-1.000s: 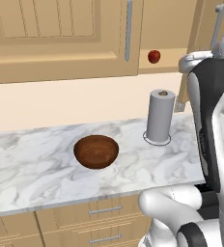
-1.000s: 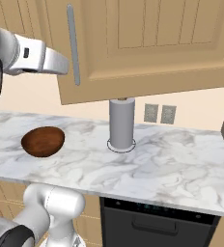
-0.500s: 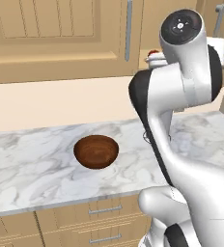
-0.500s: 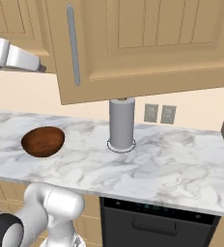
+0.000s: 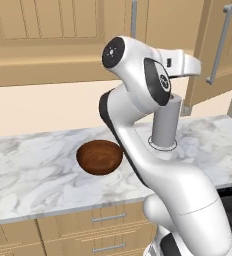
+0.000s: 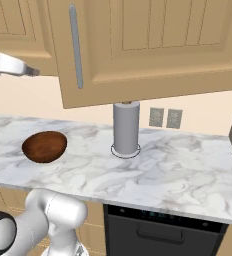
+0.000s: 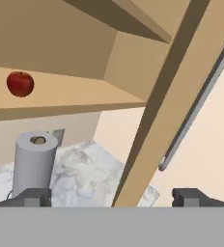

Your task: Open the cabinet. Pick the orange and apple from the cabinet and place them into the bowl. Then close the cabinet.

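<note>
From the hand camera I see my pincer (image 7: 112, 197) spread wide with nothing between its two dark tips, which stand either side of the edge of the open door of the light tan wooden wall cabinet (image 7: 157, 120); whether either tip touches the door I cannot tell. The door's long grey bar handle (image 7: 201, 96) runs along its outer face. Inside the cabinet, the small round red apple (image 7: 20, 83) sits on the shelf, well back from the pincer. I cannot make out the orange. Below the cabinet, an upright grey paper-towel roll (image 7: 34, 161) stands on the white marbled bench (image 7: 85, 169). In the left base view the wide, shallow, dark reddish-brown wooden bowl (image 5: 100, 156) rests on the bench to the left of that roll, with nothing in it.
</note>
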